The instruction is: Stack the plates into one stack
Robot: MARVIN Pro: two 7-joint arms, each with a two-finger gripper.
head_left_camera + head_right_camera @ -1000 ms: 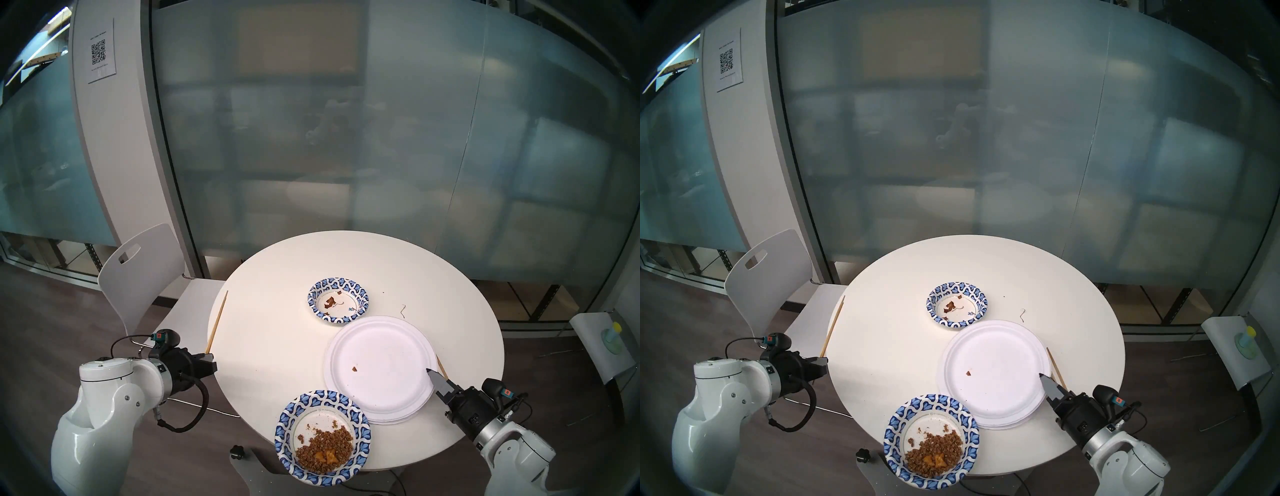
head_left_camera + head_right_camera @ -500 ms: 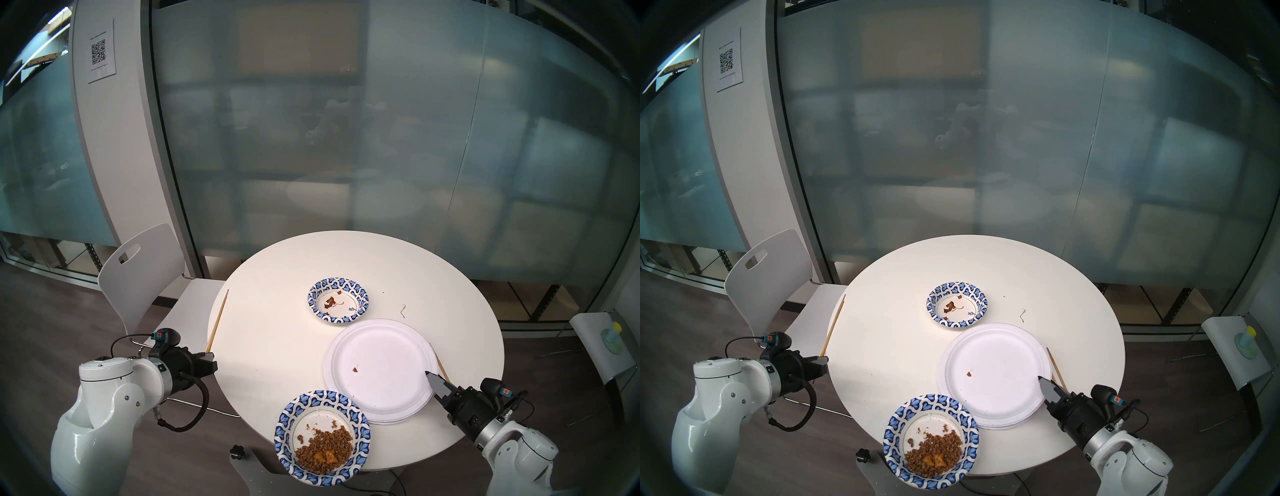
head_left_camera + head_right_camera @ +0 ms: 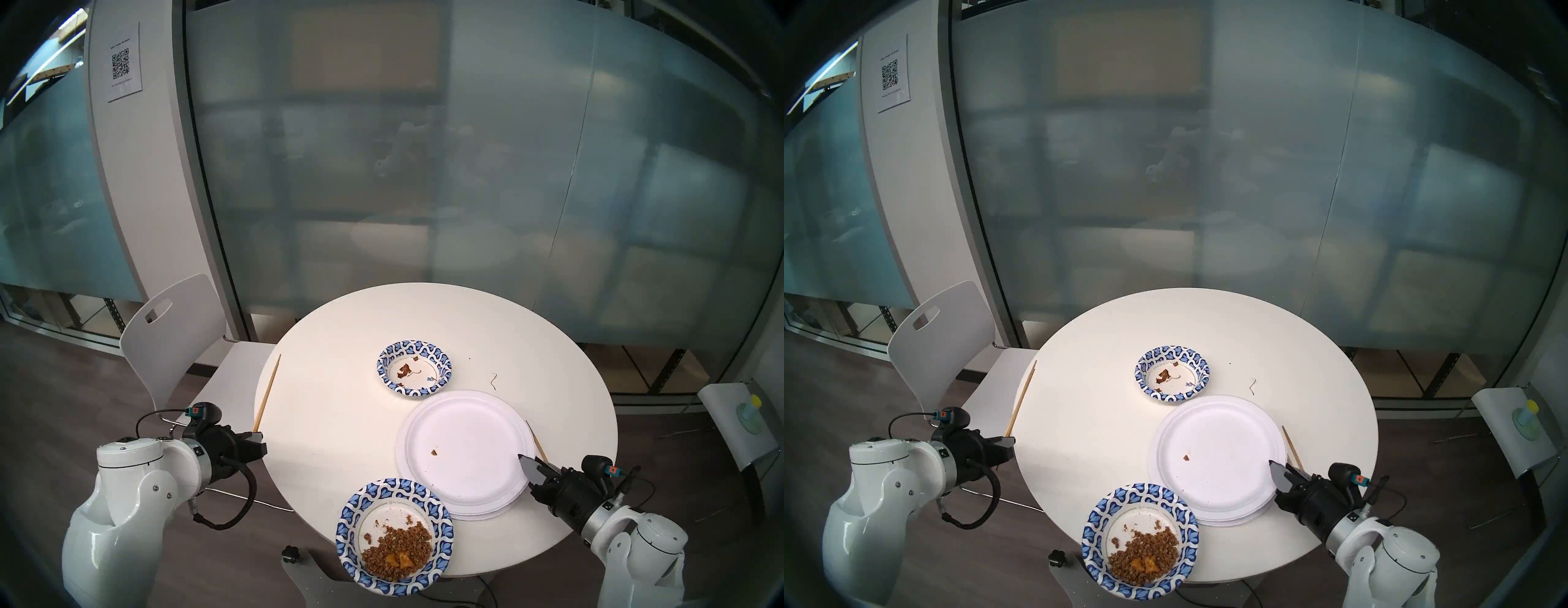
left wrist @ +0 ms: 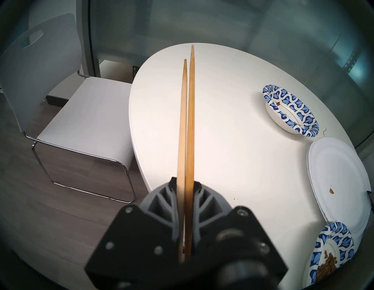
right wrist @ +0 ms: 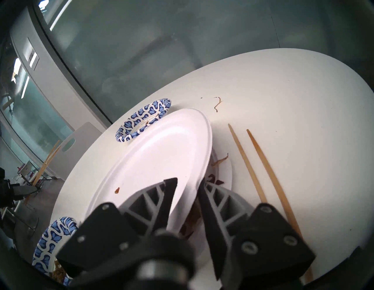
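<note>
With the two white plates (image 3: 464,452) already piled and the top one's rim lying between the half-open, gripless fingers of the right gripper (image 5: 187,183), both blue bowls (image 3: 413,368) (image 3: 394,536), beyond and beside it, remain unstacked, while the left gripper (image 4: 185,183) clamps chopsticks (image 4: 187,121).

Round white table (image 3: 339,424) at centre. Stacked white plates (image 3: 464,450) at 4 o'clock, right gripper (image 3: 528,465) at their rim. Patterned bowl with scraps (image 3: 413,368) at 12 o'clock of plates. Patterned bowl with food (image 3: 394,536) at 7 o'clock, overhanging edge. Left gripper (image 3: 256,441) at 9 o'clock with chopsticks (image 3: 266,394).
</note>
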